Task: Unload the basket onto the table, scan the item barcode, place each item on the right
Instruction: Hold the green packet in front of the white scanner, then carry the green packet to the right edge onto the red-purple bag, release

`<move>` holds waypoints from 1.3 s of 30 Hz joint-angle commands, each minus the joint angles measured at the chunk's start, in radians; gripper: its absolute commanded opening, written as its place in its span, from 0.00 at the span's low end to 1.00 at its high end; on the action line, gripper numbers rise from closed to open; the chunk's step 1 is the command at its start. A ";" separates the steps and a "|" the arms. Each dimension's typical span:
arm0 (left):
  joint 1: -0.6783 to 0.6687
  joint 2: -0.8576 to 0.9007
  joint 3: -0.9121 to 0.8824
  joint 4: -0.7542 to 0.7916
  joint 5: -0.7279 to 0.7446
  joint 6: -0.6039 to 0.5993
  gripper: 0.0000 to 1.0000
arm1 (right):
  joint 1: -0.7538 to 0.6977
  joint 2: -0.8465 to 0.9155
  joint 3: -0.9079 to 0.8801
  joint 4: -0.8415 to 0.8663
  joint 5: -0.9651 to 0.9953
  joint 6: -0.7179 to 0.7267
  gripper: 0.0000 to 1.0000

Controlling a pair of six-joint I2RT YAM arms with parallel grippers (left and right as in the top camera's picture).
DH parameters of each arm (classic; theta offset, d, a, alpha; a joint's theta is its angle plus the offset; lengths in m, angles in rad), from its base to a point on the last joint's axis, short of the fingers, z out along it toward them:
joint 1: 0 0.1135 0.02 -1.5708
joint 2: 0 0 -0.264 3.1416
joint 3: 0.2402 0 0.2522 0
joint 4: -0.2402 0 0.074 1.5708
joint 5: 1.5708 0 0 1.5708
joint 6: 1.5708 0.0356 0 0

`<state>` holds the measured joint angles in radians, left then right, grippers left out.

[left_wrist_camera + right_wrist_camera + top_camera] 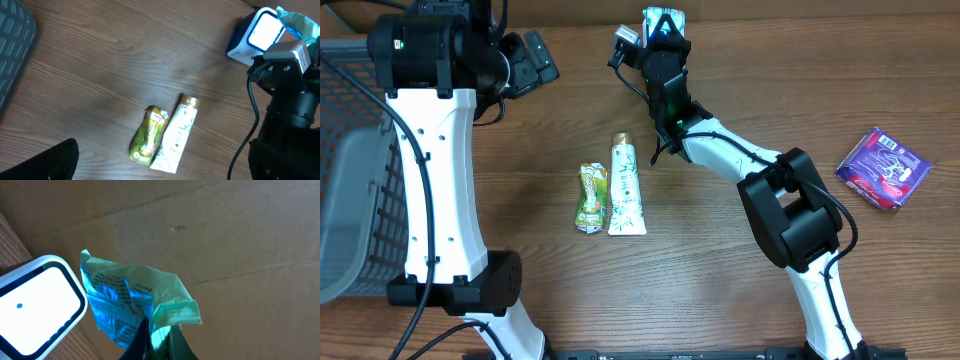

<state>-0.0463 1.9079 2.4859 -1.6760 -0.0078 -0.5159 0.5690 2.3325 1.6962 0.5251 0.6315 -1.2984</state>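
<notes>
overhead looks straight down, left wrist high, right wrist close, sharing scanner (257, 35)

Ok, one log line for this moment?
right claw: shut on packet | packet: beside scanner | left claw: open | tube, sachet: on table

**What the views hide or cut short**

From above, the basket (345, 200) runs off the left edge; the scanner (40, 300) cannot be made out there under the right arm (720, 150), and the right wrist view clips it at the left and bottom edges; the teal packet (135, 295) carries print too blurred to read, its lower corner covered by the pinched-shut right gripper (156, 335), itself cut by the bottom edge; the left gripper (534, 58) shows in its own view only as two dark, blurred fingers (52, 160); lettering on the purple packet (883, 168), tube (627, 185) and green pouch (592, 198) is too small to read.
</notes>
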 commanded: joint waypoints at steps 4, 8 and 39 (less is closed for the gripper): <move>-0.008 0.002 -0.005 0.001 0.004 0.011 0.99 | -0.008 0.000 0.027 0.016 -0.009 -0.011 0.04; -0.008 0.002 -0.004 0.001 0.004 0.011 1.00 | -0.008 -0.005 0.027 0.017 -0.005 -0.011 0.04; -0.008 0.002 -0.005 0.001 0.004 0.011 0.99 | -0.190 -0.603 -0.002 -1.625 -0.602 1.863 0.04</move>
<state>-0.0463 1.9079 2.4859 -1.6760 -0.0082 -0.5159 0.4515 1.7187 1.7107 -1.0710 0.0982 0.3145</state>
